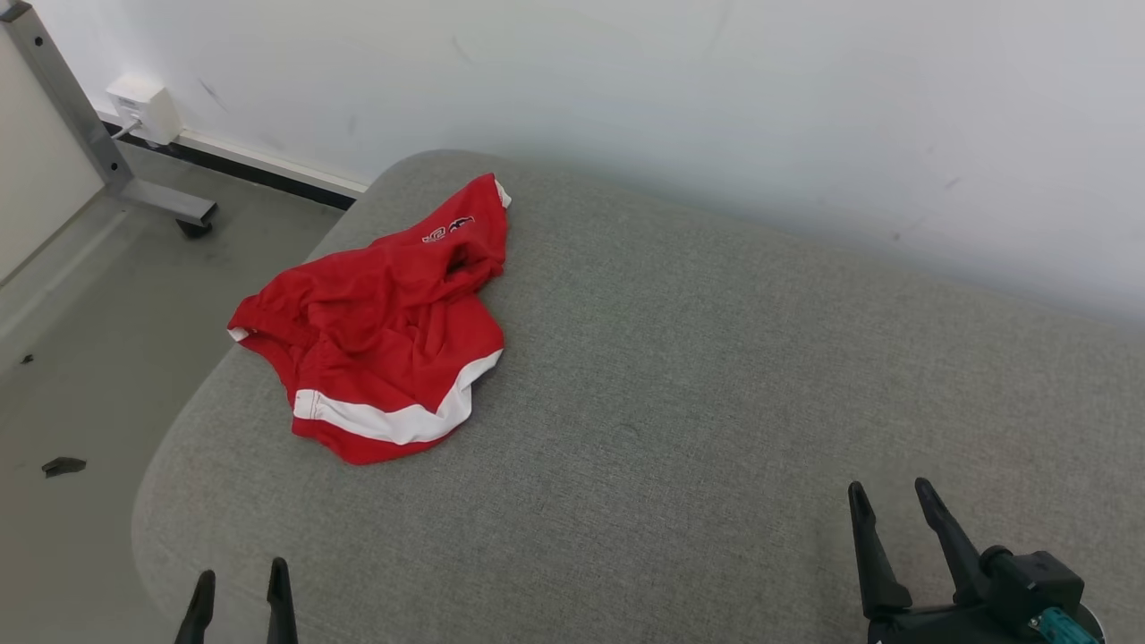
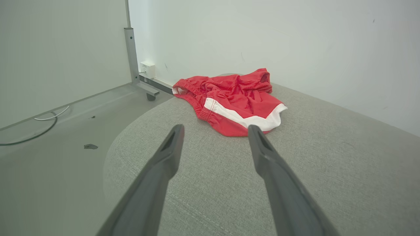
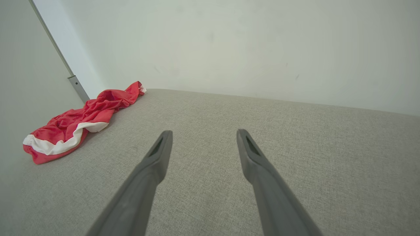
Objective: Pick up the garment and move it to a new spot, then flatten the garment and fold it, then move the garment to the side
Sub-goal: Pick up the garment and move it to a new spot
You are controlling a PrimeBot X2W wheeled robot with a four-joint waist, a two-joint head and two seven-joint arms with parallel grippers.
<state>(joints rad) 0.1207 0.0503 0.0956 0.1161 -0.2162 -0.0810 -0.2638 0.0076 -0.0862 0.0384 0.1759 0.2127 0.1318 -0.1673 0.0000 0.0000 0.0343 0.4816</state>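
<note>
I'm holding the left gripper [image 1: 242, 568] and right gripper [image 1: 890, 486] low, fingers spread and empty, since the red shorts [image 1: 376, 331] lie crumpled, ungrasped, near the grey cushion's [image 1: 716, 402] far-left corner.

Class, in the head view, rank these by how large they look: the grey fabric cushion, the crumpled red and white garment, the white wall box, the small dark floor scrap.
1. grey fabric cushion
2. crumpled red and white garment
3. white wall box
4. small dark floor scrap
The box sits farther away; looks only.
</note>
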